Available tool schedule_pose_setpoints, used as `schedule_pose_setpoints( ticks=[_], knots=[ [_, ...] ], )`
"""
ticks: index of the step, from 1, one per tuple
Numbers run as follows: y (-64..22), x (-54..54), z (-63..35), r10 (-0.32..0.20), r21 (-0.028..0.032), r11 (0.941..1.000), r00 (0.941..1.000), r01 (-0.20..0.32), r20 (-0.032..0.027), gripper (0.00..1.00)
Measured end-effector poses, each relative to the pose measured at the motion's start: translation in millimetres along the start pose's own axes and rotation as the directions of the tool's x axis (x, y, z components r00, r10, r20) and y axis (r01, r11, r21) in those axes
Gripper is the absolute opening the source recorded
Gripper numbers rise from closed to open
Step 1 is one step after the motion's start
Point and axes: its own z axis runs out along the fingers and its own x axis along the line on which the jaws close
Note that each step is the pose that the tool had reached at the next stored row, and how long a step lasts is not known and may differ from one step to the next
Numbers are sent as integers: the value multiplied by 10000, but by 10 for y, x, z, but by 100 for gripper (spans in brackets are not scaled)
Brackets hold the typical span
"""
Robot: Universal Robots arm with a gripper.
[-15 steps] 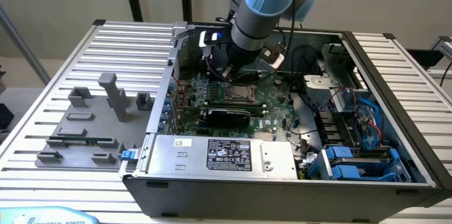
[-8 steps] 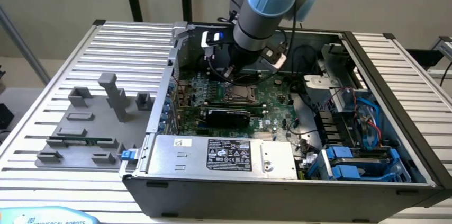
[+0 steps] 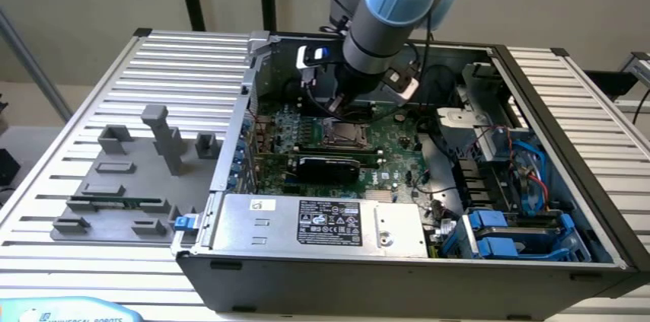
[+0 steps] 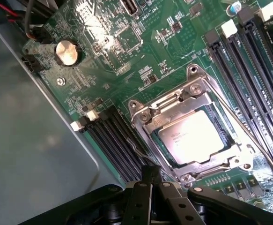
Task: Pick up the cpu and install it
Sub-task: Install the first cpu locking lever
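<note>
Silver-grey cpu (image 4: 195,140), framed by a bright silver bracket (image 4: 173,104) on the green motherboard (image 4: 103,61); black slots (image 4: 115,145) are seen beside the bracket.

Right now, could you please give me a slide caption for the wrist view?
The cpu lies in the socket on the motherboard, with the gripper close by.

Tool (image 4: 151,177) partly beyond wrist view's edge; cpu (image 4: 195,138) rim perhaps under socket frame (image 4: 149,118).

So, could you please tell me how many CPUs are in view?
1. The cpu lies in the motherboard socket inside the open case, just by the gripper. Others could be hidden behind the arm.
</note>
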Motion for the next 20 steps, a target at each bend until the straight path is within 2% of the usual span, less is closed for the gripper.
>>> schedule_pose_setpoints(
  ticks=[9, 20],
  knots=[
    [86, 48, 14, -2, -4, 10000, 10000, 2, 9, 11],
    [152, 73, 53, -24, -1, 10000, 10000, 24, 19, 11]
  ],
)
